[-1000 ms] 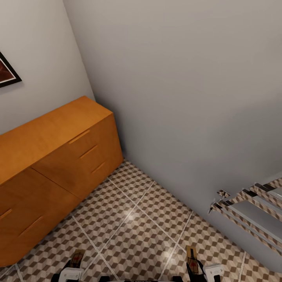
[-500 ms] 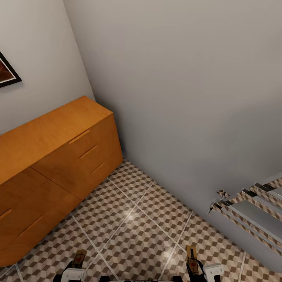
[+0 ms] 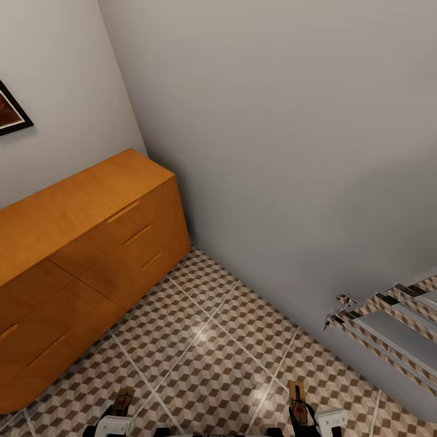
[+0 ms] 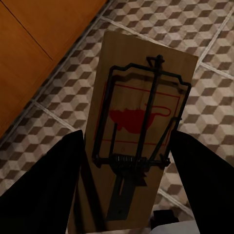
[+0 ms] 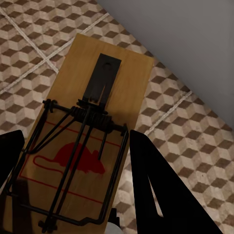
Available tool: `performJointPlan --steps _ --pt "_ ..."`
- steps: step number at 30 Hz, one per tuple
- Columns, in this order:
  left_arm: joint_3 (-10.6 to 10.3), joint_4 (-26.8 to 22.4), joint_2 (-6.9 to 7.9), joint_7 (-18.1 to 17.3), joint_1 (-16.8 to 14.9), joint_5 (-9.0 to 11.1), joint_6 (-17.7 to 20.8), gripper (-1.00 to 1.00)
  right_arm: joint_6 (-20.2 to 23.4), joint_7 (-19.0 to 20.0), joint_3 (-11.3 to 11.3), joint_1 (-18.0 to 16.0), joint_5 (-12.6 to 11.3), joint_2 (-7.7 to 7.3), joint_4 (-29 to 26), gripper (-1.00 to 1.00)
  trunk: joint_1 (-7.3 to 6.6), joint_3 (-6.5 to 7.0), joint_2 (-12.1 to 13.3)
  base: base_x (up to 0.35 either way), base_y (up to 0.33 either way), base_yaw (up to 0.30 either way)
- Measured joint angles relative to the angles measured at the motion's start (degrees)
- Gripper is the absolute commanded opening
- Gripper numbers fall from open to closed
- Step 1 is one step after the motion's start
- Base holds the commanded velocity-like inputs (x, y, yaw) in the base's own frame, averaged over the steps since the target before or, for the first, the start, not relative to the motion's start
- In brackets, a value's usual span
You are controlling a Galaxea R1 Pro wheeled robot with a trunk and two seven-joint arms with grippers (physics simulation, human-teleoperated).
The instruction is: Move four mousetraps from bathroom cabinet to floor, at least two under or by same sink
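My left gripper point(image 4: 126, 139) is shut on a mousetrap point(image 4: 146, 63), a tan board with dark wire and a red mouse mark, held well above the bathroom floor point(image 3: 212, 340). My right gripper point(image 5: 75, 146) is shut on a second mousetrap point(image 5: 131, 83). In the head view both grippers sit at the lower edge, the left gripper point(image 3: 118, 416) with its trap point(image 3: 125, 400) and the right gripper point(image 3: 301, 417) with its trap point(image 3: 296, 394). The orange-brown cabinet point(image 3: 79, 243) stands along the left wall, its drawer fronts closed. The sink is out of view.
A grey wall runs diagonally behind the cabinet to the right. A chrome rail rack point(image 3: 388, 328) juts from that wall at the right. A framed picture point(image 3: 9, 112) hangs on the left wall. Open tiled floor lies between the cabinet and the wall.
The left gripper and its mousetrap have shifted slightly to the right at the lower edge of the head view. Nothing else has moved.
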Motion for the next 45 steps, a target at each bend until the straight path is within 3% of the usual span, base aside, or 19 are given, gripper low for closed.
performJointPlan --steps 8,17,45 --pt "-0.01 -0.04 -0.17 -0.08 0.00 -0.02 2.26 -1.00 0.00 0.00 -0.01 0.00 -0.05 0.00 0.05 -1.00 0.00 0.00 0.00 0.000 0.000 0.000" --pt "-0.01 -0.05 -0.17 -0.09 0.00 -0.02 2.33 -1.00 0.00 -0.06 0.00 -0.01 -0.09 0.07 0.10 -1.00 0.00 0.00 0.00 0.000 0.000 0.038" --pt "-0.01 -0.06 -0.78 -0.08 0.01 0.00 2.33 -1.00 0.08 -0.08 0.00 -0.02 -0.08 0.09 0.11 -1.00 0.00 0.40 0.00 0.000 0.000 0.273"
